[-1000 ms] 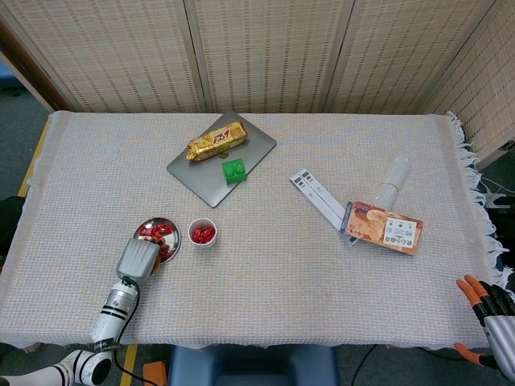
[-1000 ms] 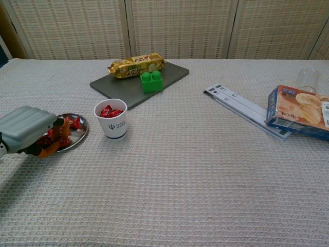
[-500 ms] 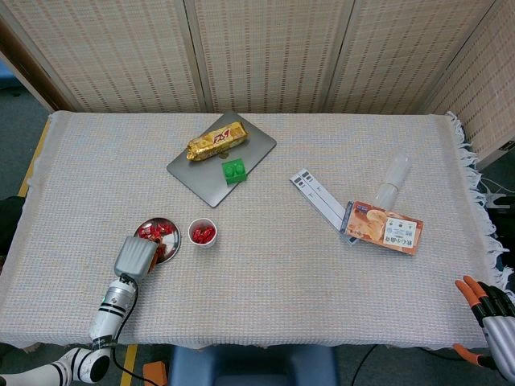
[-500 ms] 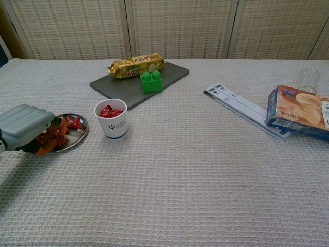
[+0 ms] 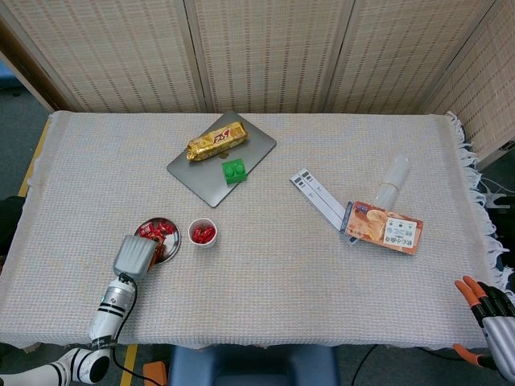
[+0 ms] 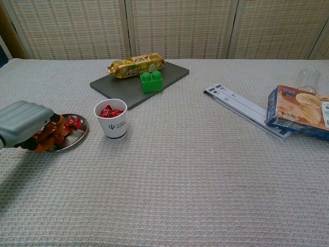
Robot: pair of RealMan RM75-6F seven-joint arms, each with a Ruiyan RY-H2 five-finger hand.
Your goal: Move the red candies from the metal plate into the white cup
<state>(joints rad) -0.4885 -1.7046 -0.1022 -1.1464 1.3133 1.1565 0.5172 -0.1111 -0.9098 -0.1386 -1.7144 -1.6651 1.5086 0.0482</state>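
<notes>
The metal plate [image 5: 170, 246] [image 6: 77, 137] lies at the front left and holds several red candies [image 5: 158, 229] [image 6: 72, 123]. Just to its right stands the white cup [image 5: 203, 234] [image 6: 114, 125], with red candies [image 6: 110, 111] inside. My left hand [image 5: 134, 256] [image 6: 22, 124] hangs over the plate's near left rim, its orange fingers [image 6: 47, 136] curled down among the candies. The fingers hide whether one is pinched. My right hand [image 5: 491, 310] sits off the table's front right corner, fingers apart and holding nothing.
A grey slab [image 5: 217, 161] at the back carries a gold snack bar [image 5: 216, 141] and a green block [image 5: 234, 171]. To the right lie a white strip [image 5: 319, 195], a biscuit box [image 5: 386, 227] and a clear cup [image 5: 394, 178].
My left hand has drawn slightly back and to the left over the plate's near rim, rising a little. The right hand has stayed still.
</notes>
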